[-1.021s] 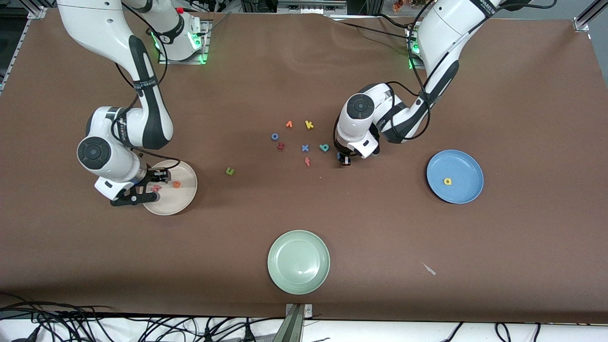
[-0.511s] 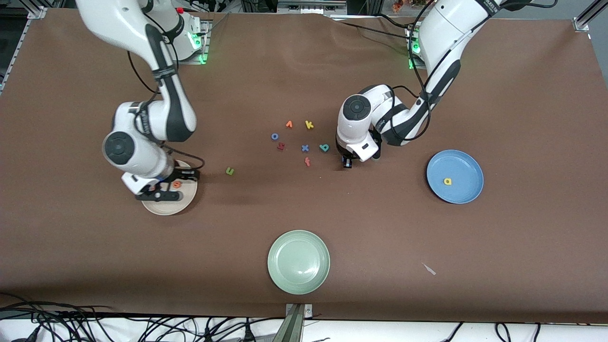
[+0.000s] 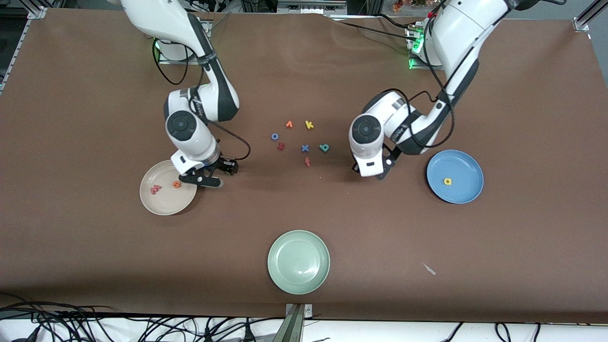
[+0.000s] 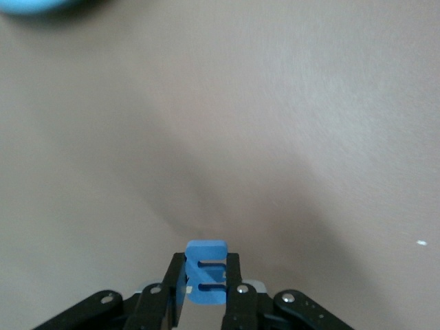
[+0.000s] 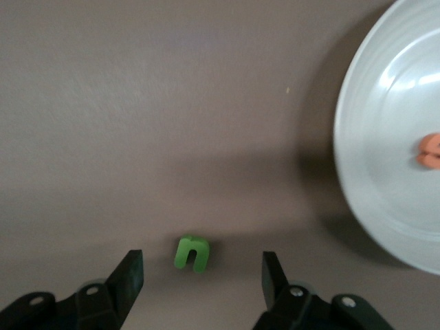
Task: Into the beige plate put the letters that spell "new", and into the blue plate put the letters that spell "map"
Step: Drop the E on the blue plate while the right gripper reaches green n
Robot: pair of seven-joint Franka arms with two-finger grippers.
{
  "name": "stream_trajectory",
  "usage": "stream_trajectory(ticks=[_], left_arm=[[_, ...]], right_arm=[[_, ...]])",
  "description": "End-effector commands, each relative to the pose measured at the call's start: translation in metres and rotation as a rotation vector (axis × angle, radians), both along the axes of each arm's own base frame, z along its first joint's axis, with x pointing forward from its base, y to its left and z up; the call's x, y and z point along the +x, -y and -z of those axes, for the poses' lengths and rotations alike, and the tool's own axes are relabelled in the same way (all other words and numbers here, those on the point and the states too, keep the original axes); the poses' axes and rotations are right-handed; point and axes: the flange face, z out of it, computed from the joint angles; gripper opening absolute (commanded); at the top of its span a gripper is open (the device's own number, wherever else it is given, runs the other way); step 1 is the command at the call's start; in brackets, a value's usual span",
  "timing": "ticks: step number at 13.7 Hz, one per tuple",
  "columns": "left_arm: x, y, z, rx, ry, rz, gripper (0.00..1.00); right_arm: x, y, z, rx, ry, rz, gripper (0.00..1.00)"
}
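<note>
Your left gripper pinching the light blue foam m above bare table, your right gripper spread over the green foam n, beside the round beige plate.

In the front view the green n cannot be seen at all, covered by the right arm's wrist; only the right wrist view shows the green n on the bare cloth. The left gripper is mostly tucked under its own wrist housing there, so its fingers do not show, and the blue m it clamps shows only in the left wrist view, its lower part sunk between the fingers. The blue plate is a blurred sliver cut by that picture's edge. The beige plate runs off the right wrist picture, and the orange letter on it, probably the e, is clipped too.
</note>
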Motion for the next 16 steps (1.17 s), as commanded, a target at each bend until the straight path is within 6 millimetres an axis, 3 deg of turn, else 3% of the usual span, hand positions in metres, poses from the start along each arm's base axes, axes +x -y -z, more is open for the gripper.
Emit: stream_trajectory(ticks=[1,7,9,11,14,16], left_arm=[[0.025,-0.038,-0.034,-0.044,-0.112,0.162,0.00],[0.058,-0.152,-0.067,-0.177,-0.268,0.559,0.00],[0.065,-0.186,-0.068,-0.236,-0.293,0.673,0.00],[0.073,-0.221,-0.066,-0.301,-0.310,0.816,0.00],[0.080,-0.250,-0.047,-0.294,-0.311,0.907,0.00],[0.080,-0.255,-0.024,-0.297,-0.287,0.970,0.00]], right_arm=[[-0.009,0.006,0.005,0.007,0.009,0.023,0.78],[-0.013,-0.005,0.020,-0.008,0.031,0.021,0.78],[-0.011,-0.006,0.022,-0.008,0.039,0.025,0.78],[-0.012,-0.007,0.024,-0.012,0.038,0.023,0.78],[-0.012,-0.008,0.027,-0.014,0.042,0.032,0.76],[-0.014,-0.010,0.033,-0.019,0.050,0.028,0.74]])
